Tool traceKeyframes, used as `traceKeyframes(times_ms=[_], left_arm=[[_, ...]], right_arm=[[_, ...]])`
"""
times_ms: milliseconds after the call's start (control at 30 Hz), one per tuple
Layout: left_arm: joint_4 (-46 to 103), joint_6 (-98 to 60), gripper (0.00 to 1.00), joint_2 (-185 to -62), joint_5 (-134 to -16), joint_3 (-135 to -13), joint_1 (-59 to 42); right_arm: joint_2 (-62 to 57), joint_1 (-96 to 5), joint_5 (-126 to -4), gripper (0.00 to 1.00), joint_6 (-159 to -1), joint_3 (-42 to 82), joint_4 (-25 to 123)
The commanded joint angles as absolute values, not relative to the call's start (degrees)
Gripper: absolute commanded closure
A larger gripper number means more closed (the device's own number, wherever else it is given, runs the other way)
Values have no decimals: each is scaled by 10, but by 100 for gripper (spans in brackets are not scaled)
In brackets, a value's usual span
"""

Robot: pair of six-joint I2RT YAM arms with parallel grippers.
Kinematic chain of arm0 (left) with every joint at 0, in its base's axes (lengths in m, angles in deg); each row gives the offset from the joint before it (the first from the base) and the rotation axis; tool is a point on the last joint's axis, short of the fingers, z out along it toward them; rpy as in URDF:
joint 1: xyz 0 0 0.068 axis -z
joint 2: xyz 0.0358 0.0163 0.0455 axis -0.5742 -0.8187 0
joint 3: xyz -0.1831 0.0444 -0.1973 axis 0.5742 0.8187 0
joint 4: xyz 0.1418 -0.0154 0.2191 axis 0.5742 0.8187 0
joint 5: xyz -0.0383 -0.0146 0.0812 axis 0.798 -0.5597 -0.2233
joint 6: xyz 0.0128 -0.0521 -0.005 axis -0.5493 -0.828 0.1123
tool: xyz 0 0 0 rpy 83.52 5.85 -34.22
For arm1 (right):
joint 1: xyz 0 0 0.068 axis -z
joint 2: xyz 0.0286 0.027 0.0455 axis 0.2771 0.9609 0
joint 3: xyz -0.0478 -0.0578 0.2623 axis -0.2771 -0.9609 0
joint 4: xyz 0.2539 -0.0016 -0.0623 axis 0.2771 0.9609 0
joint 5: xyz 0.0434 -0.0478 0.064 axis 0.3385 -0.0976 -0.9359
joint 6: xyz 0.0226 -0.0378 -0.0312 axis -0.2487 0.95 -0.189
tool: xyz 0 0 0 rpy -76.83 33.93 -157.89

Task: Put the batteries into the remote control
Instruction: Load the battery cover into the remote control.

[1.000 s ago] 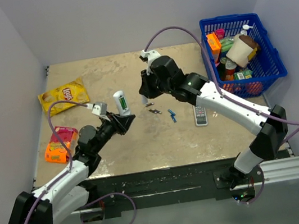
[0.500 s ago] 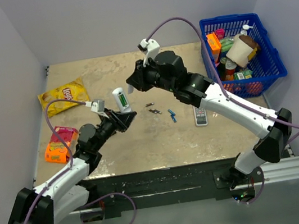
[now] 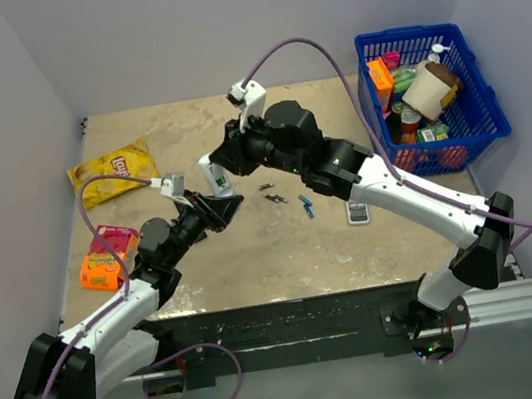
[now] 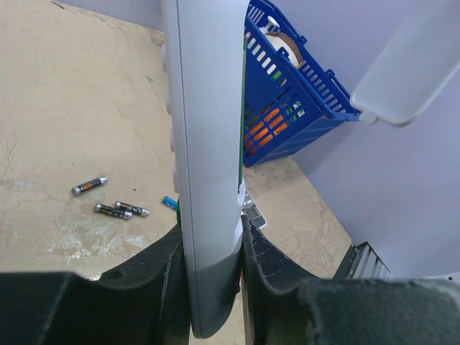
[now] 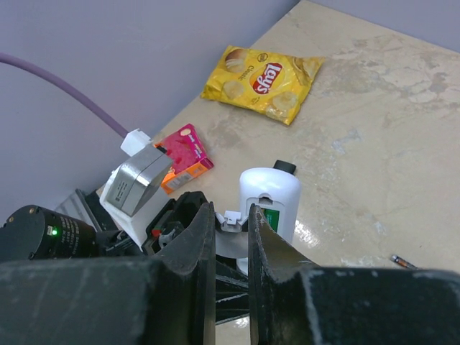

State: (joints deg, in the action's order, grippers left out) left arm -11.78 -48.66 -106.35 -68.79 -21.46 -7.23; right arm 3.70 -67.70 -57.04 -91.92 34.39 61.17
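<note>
Table count: remotes, loose cells, snacks, a basket.
Two remotes: one white remote (image 5: 269,192) at the middle, one grey remote (image 3: 357,210) to its right. Five loose cells between them: three dark cells (image 3: 278,199) and two blue cells (image 3: 305,205). One yellow chip bag (image 3: 114,168) at far left; two snack packs nearer on the left, a pink pack (image 3: 117,239) and an orange pack (image 3: 101,274). One blue basket (image 3: 407,33) at far right.

Clutter on the table (image 3: 275,259)
Yellow chip bag (image 3: 113,170) and snack boxes (image 3: 108,257) left; blue basket (image 3: 492,118) (heaped full) right; dark cells (image 3: 273,193) between.
</note>
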Motion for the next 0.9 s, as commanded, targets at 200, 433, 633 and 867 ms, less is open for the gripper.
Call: traceKeyframes(times_ms=[200, 433, 633, 867], left_arm=[[-144, -500, 100, -1060, -695, -248, -73], [-140, -499, 100, -1059, -695, -248, -73], [-141, -502, 100, -1059, -694, -249, -74], [-148, -513, 100, -1059, -691, -248, -74]], right_arm=[[59, -700, -535, 91, -878, 363, 613], [61, -714, -490, 90, -858, 351, 615], [55, -718, -464, 90, -848, 329, 598], [48, -720, -449, 90, -841, 307, 577]])
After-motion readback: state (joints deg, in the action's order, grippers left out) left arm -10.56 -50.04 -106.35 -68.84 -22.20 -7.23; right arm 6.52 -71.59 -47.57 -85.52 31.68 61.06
